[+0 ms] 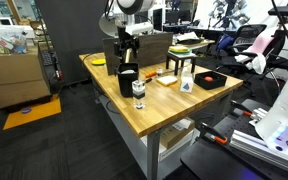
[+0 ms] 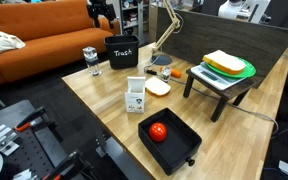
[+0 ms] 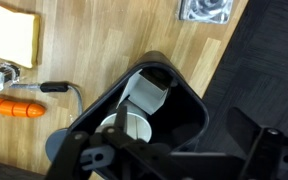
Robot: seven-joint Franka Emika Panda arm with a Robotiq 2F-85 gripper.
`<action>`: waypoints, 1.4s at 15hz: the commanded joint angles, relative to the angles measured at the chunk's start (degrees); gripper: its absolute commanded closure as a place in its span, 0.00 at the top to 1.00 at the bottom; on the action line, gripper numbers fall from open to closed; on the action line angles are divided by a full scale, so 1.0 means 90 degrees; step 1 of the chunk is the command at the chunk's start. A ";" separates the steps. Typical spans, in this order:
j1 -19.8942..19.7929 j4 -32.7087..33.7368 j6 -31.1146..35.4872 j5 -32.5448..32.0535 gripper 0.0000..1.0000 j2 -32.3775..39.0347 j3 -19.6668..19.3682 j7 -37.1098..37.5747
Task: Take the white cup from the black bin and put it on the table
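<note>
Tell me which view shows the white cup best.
Wrist view: it looks down into the black bin, where the white cup shows. In exterior view 2 the bin's walls hide it.

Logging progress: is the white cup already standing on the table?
No, in the wrist view the white cup sits inside the black bin, below its rim.

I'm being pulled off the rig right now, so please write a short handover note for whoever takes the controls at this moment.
The gripper hangs just above the black bin; it is open.
The white cup sits inside the bin, as the wrist view shows.
Done: the gripper is lined up over the bin.
Left: reach in, grasp the cup, lift it out, set it on the table.
</note>
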 commanded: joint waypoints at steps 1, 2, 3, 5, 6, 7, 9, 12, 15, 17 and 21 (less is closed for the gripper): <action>0.0175 0.0015 -0.0008 0.0097 1.00 -0.0010 -0.0192 -0.0058; 0.0176 0.0015 -0.0009 0.0097 1.00 -0.0010 -0.0192 -0.0058; 0.0176 0.0015 -0.0009 0.0096 1.00 -0.0010 -0.0192 -0.0058; 0.0127 0.0033 -0.0011 0.0223 1.00 0.0018 -0.0156 -0.0174; 0.0072 0.0032 0.0025 0.0356 1.00 0.0031 -0.0114 -0.0326; 0.0050 0.0025 0.0057 0.0378 1.00 0.0040 -0.0111 -0.0500; 0.0062 0.0037 -0.0003 0.0236 1.00 0.0076 -0.0170 -0.0860; 0.0122 0.0085 -0.0072 -0.0254 1.00 0.0191 -0.0370 -0.1264; 0.0096 0.0015 0.0006 -0.0311 1.00 0.0224 -0.0420 -0.1267; 0.0101 0.0035 0.0019 -0.0438 1.00 0.0275 -0.0443 -0.1359; 0.0141 0.0069 0.0018 -0.0455 1.00 0.0287 -0.0444 -0.1370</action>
